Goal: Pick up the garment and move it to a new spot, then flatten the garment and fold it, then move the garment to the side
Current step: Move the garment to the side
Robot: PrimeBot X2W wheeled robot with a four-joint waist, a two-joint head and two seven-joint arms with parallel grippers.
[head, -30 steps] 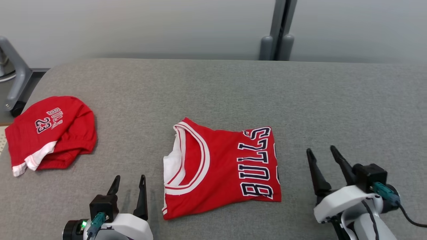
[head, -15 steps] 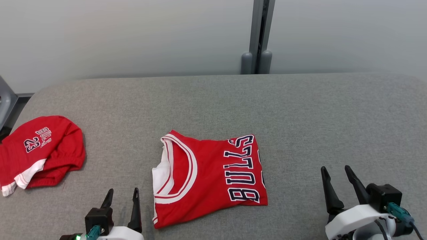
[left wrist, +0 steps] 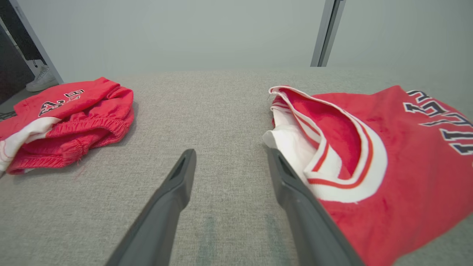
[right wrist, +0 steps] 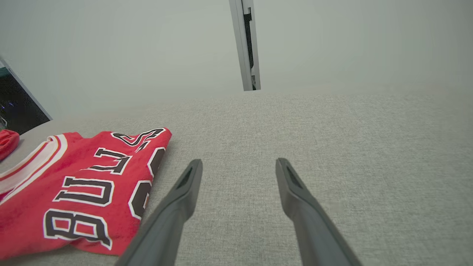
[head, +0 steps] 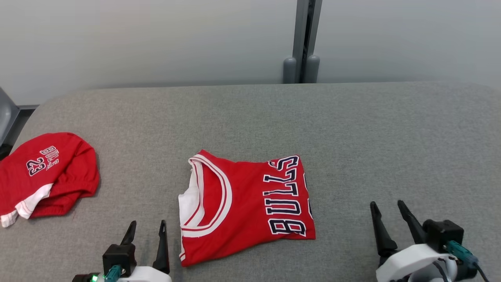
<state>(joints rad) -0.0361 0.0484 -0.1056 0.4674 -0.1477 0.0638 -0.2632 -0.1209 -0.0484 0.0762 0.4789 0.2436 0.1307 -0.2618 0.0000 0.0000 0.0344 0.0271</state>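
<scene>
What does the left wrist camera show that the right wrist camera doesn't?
Left wrist view: the open left gripper, the red shorts with their 23, a white shoe at the far left, and the jersey with its white collar gaping. Right wrist view: the open right gripper, the whole BULLS lettering, and bare gray surface beyond the jersey's lettered edge. Both share the jersey, the gray surface, and the pale wall with its post.
</scene>
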